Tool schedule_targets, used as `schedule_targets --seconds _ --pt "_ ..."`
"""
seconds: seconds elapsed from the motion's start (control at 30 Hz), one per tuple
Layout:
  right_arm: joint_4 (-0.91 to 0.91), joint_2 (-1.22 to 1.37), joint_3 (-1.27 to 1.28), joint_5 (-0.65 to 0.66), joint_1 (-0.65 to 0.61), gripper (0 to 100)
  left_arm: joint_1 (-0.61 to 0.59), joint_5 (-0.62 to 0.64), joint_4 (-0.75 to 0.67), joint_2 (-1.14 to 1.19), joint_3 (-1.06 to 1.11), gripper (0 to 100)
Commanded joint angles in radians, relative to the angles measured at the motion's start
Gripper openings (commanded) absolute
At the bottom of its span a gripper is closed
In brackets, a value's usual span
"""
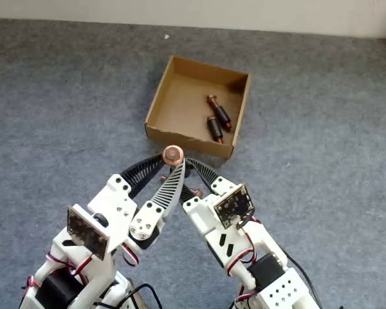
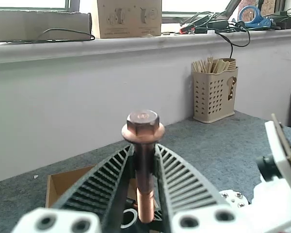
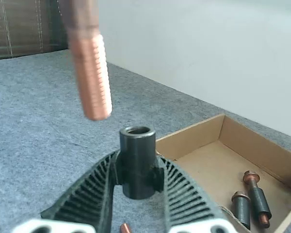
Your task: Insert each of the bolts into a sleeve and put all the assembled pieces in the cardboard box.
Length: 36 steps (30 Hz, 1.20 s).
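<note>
My left gripper (image 2: pixel 144 154) is shut on a copper bolt (image 2: pixel 143 155), held upright with its hex head on top. That head (image 1: pixel 173 154) shows just in front of the cardboard box (image 1: pixel 156 106). My right gripper (image 3: pixel 137 170) is shut on a black sleeve (image 3: pixel 137 158), which stands upright with its bore facing up. The bolt's threaded end (image 3: pixel 92 73) hangs a little above the sleeve and off to one side of the bore, apart from it. Two assembled pieces (image 1: pixel 219 111) (image 1: pixel 215 127) lie inside the box, which also appears beyond the sleeve (image 3: pixel 199 131).
Both arms meet over grey carpet right at the box's near wall (image 1: pixel 186 143). A copper bolt tip (image 3: pixel 126 228) shows low down between the right fingers. A perforated holder of sticks (image 2: pixel 214 90) stands by the wall, far from the work.
</note>
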Motion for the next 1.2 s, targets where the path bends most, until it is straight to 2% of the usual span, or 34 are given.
schedule_targets --seconds 0.0,0.27,0.4,0.73,0.87,1.17 --pt "-0.036 -0.021 0.091 0.014 -0.005 0.5 0.015 0.011 -0.034 0.005 -0.004 1" --pt "-0.102 -0.021 0.093 0.014 -0.005 0.5 0.004 0.009 -0.153 0.005 0.102 1" --pt "-0.104 -0.021 0.093 0.014 -0.005 0.5 0.002 0.009 -0.155 0.004 0.101 1" --pt "-0.105 -0.021 0.093 0.014 -0.005 0.5 -0.105 0.011 -0.184 0.004 0.099 1" --pt "-0.105 -0.021 0.093 0.017 -0.01 0.5 -0.119 0.009 -0.255 0.004 0.134 1" --pt "-0.105 -0.021 0.093 0.017 -0.012 0.5 -0.111 0.011 -0.261 0.005 0.173 1"
